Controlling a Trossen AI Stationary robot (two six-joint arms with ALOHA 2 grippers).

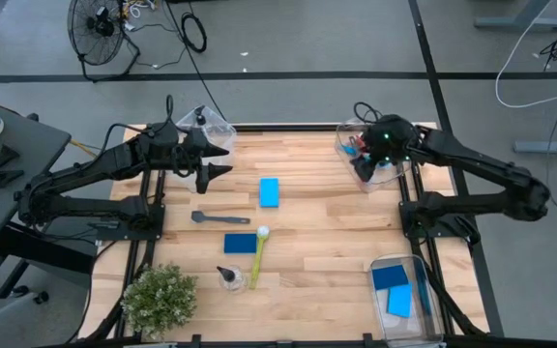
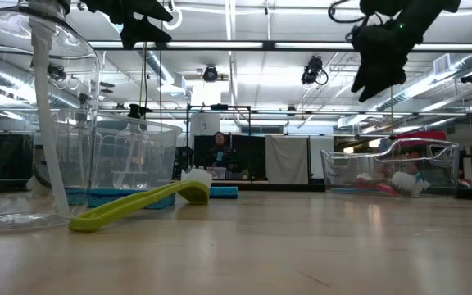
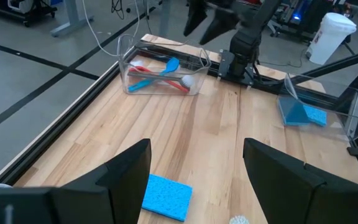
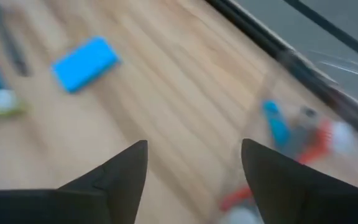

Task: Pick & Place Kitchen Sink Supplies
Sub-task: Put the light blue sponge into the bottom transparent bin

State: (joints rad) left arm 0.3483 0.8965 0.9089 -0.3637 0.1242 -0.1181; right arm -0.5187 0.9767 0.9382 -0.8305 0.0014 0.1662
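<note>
So: far-right bin (image 1: 356,145) holds red and blue brushes (image 3: 160,70); near-right bin (image 1: 431,309) holds two blue sponges (image 1: 392,290). Far-left bin (image 1: 222,130) contents unreadable. Loose on bench (image 1: 327,222): two sponges (image 1: 270,191), grey brush (image 1: 219,218), yellow-green brush (image 1: 258,256), bottle (image 1: 228,278). Left end effector (image 1: 219,159) and right end effector (image 1: 367,174) both released, empty.

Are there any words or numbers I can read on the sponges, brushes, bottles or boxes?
None can be read.
Blue sponge: plain, no writing.
Yellow-green brush: no label showing.
Small clear bottle: too small to tell.
Clear bin with brushes: no print visible.
</note>
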